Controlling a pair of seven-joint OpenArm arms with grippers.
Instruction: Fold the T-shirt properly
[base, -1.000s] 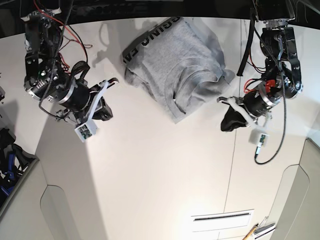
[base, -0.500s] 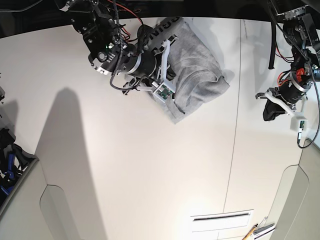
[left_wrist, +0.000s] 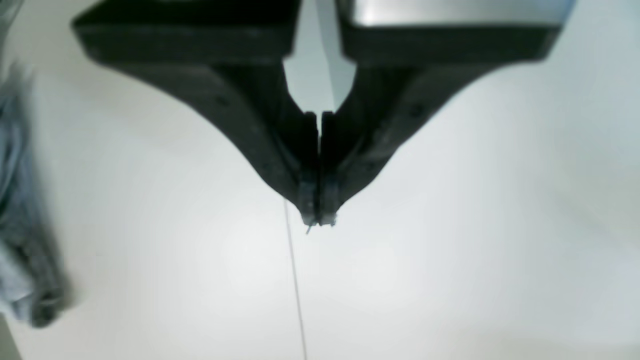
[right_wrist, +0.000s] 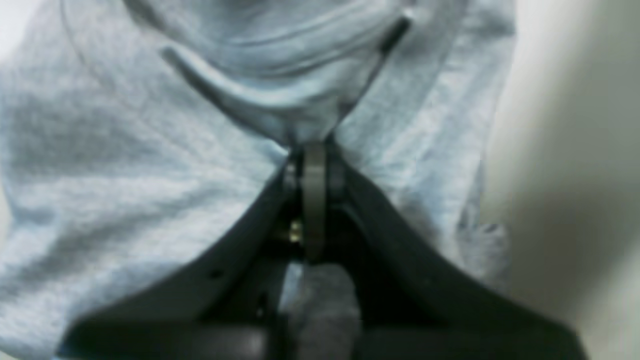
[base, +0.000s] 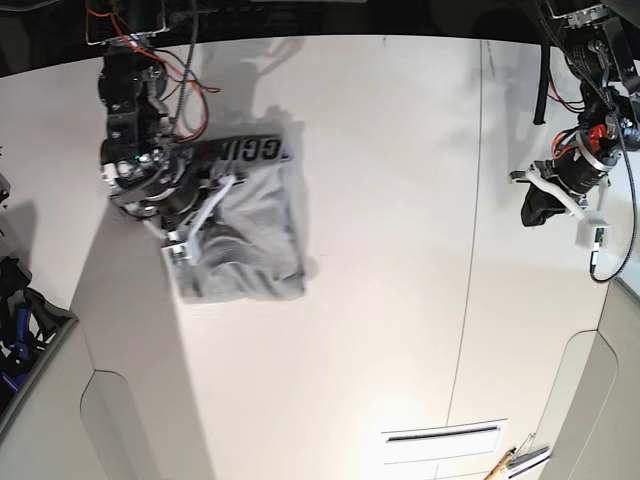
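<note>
The light grey T-shirt (base: 255, 235) lies bunched on the white table (base: 380, 200) at the left, with black lettering (base: 245, 152) along its far edge. My right gripper (base: 225, 188) is shut on a fold of it. In the right wrist view the jaws (right_wrist: 312, 150) pinch the grey fabric (right_wrist: 150, 175), with a ribbed band just above the tips. My left gripper (base: 528, 205) hangs at the far right, well away from the shirt. In the left wrist view it (left_wrist: 318, 220) is shut on nothing above bare table.
A thin seam (base: 470, 300) runs front to back across the table and shows under the left gripper (left_wrist: 295, 280). A blurred grey shape (left_wrist: 20, 240) sits at that view's left edge. A slotted white plate (base: 445, 437) lies near the front edge. A dark bin (base: 20, 320) stands at the left.
My right arm reached the shirt at the back middle, shut on it and dragged it to the left side of the table. My left arm pulled away to the right and stayed shut.
</note>
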